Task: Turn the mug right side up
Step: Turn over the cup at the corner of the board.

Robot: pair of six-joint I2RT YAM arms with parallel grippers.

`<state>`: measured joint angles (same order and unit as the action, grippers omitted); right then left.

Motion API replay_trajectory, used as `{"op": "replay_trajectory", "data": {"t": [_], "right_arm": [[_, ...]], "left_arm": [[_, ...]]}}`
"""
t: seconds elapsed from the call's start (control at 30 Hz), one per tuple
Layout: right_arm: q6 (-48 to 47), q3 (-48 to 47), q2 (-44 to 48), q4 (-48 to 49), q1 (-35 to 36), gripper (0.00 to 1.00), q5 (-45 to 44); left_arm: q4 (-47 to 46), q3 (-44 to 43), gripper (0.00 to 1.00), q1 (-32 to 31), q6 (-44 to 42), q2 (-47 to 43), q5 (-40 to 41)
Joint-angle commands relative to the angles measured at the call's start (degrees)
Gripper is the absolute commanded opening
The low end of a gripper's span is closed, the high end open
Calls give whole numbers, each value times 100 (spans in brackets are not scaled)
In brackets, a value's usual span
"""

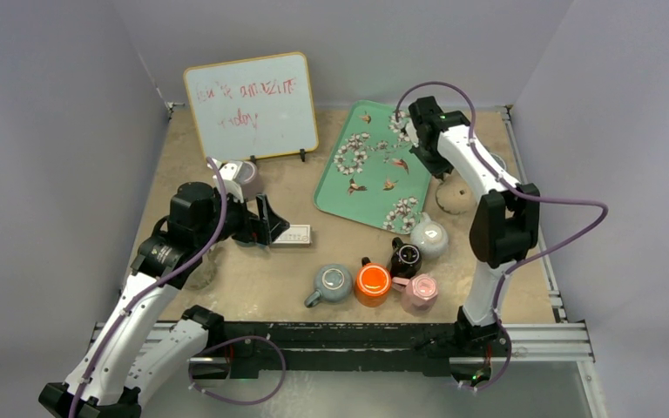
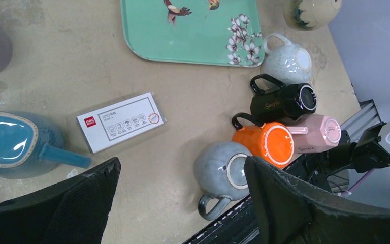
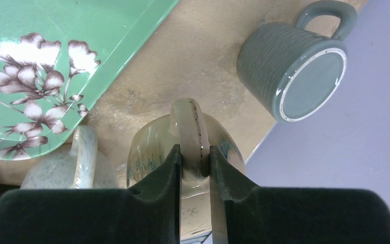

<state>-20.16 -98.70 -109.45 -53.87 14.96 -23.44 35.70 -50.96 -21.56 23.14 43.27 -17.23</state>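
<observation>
- Left arm: elbow bent, wrist reaching inward over the table's left half. The left gripper (image 1: 270,223) is spread wide and holds nothing, near a white labelled box (image 1: 293,234).
- Right arm: extended up the table's right side, forearm angled inward and down. The right gripper (image 3: 195,157) is pinched tight on the handle of the cream glazed mug (image 3: 147,146).
- Cream glazed mug: just beside the right edge of the green floral tray (image 1: 375,209); which way up cannot be told.
- Grey ribbed mug (image 3: 284,61): close by, base showing.

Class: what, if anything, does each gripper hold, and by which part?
Right gripper: jaws clamp the cream mug by its handle. Left gripper: nothing.
</observation>
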Motion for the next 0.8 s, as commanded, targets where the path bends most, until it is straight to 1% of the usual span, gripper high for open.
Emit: {"op": "replay_trajectory", "data": {"t": [0.0, 0.47, 0.77], "right_arm": [[-54, -370, 555, -177, 68, 0, -506], [-82, -387, 970, 294, 203, 0, -489], [-140, -26, 1374, 960, 261, 0, -27]], "left_arm": [[-69, -40, 91, -29, -72, -46, 27], [-100, 8, 91, -31, -99, -206, 27], [-135, 60, 90, -29, -108, -267, -17]]}}
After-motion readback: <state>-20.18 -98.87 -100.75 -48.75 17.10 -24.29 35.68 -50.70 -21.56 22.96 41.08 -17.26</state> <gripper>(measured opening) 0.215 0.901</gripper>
